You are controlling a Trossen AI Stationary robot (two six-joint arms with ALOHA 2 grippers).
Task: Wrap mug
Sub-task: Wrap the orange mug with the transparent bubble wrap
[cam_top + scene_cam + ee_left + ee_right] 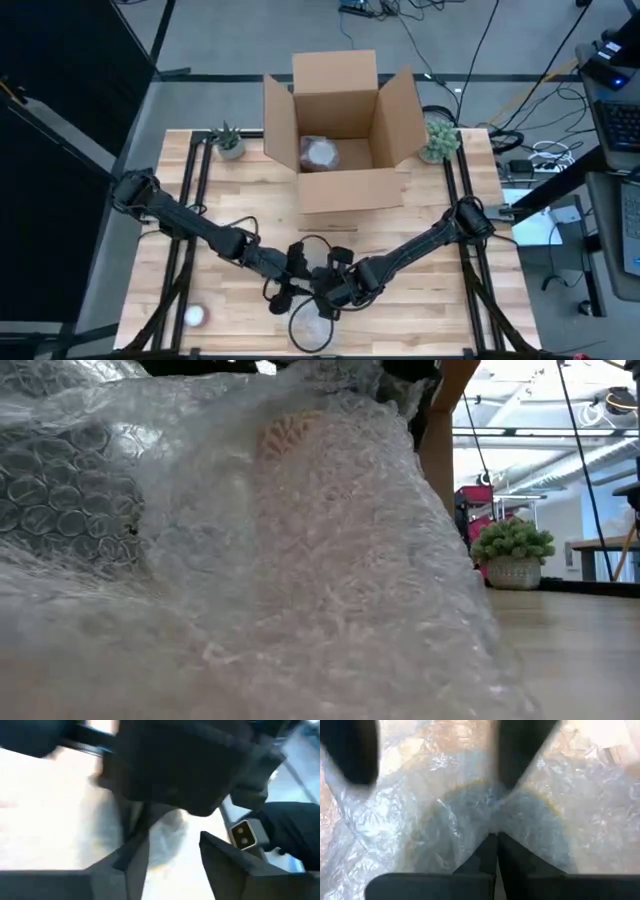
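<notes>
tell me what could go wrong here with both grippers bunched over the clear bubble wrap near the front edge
The left gripper and right gripper work almost touching, so they could collide. The right one, shut on the clear bubble wrap, could tear it or drag the bundle if it pulls. The bundle lies close to the wooden table front edge, so a tug that way might slide it off.

We see a light wooden tabletop (pixel 420 310). At its far edge stands an open cardboard box (pixel 340 130), flanked by two small potted plants (pixel 229 142) (pixel 438 140) near the far corners. A bubble-wrap bundle (pixel 312 325) lies at the near edge; a small white object (pixel 195 316) rests toward the near left corner.
</notes>
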